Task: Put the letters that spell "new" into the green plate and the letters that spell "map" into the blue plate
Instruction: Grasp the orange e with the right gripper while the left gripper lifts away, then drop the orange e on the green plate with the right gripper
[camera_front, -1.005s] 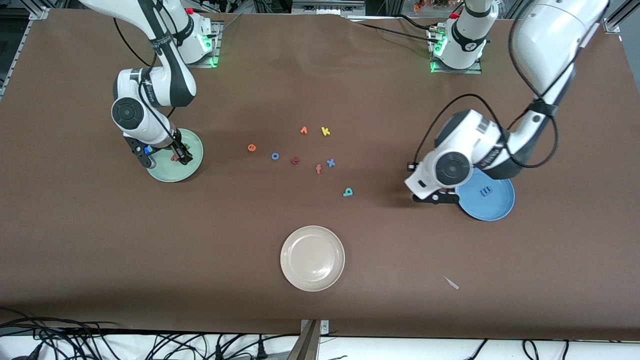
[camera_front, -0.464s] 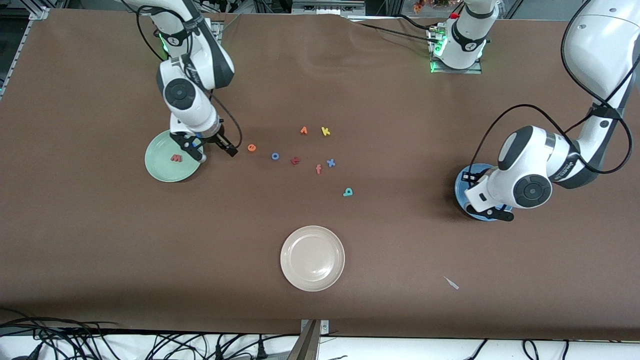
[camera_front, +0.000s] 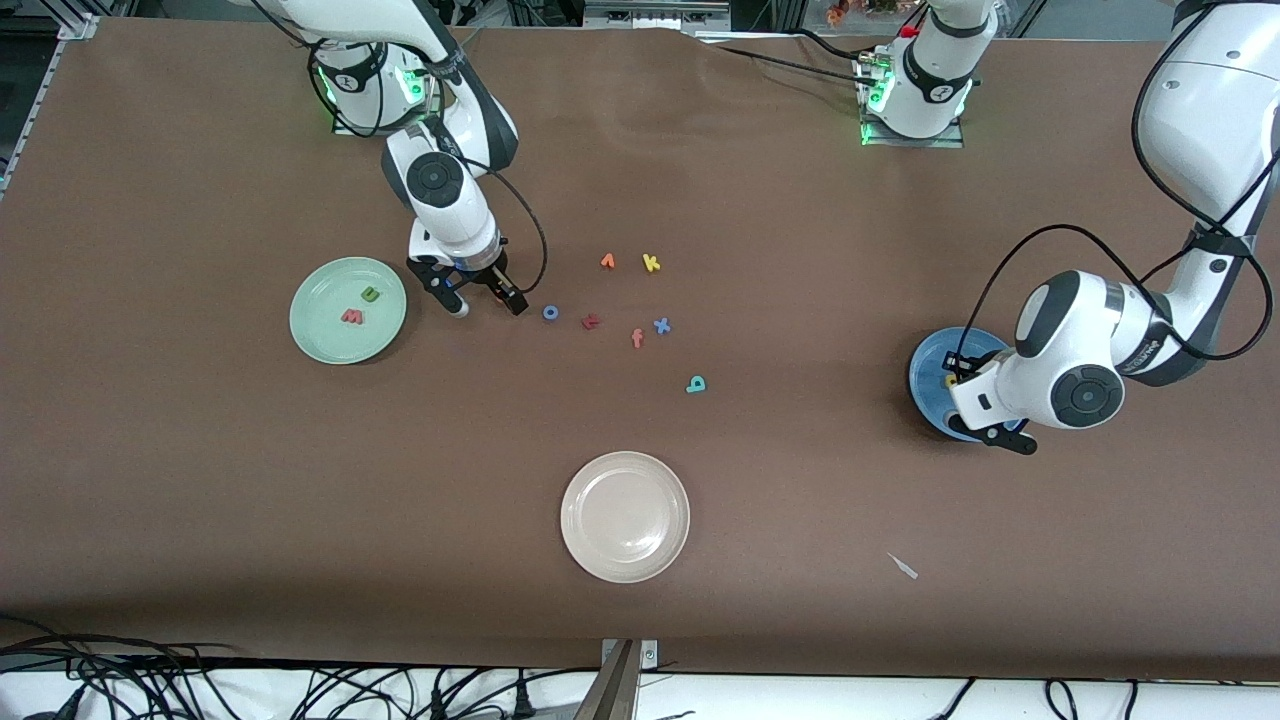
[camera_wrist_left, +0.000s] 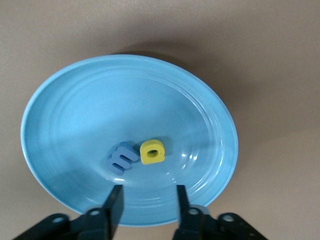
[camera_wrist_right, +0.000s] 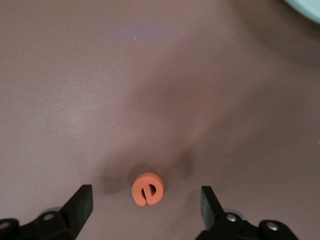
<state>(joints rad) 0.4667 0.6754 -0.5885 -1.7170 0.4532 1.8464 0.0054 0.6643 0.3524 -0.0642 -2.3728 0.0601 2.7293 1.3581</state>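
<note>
Two letters, green "n" (camera_front: 370, 293) and red "w" (camera_front: 351, 316), lie in the green plate (camera_front: 320, 335); two, blue "m" (camera_wrist_left: 121, 160) and yellow "a" (camera_wrist_left: 152, 152), in the blue plate (camera_wrist_left: 60, 105). The right gripper (camera_wrist_right: 145, 206), jaws apart, hangs over the orange "e" (camera_wrist_right: 146, 188). The left gripper (camera_wrist_left: 146, 200), jaws parted and empty, is over the blue plate. Teal "p" (camera_front: 696, 384) lies on the counter (camera_front: 200, 500) by six stray letters, one cream plate (camera_front: 625, 516) nearer the camera.

Cream plate (camera_front: 625, 517) nearest camera; stray orange v (camera_front: 607, 261), yellow k (camera_front: 651, 263), blue o (camera_front: 550, 312), x (camera_front: 661, 325), salmon f (camera_front: 637, 338) mid-table.

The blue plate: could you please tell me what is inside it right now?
The blue plate holds the blue "m" and yellow "a", side by side. In the front view the left arm covers much of it.
</note>
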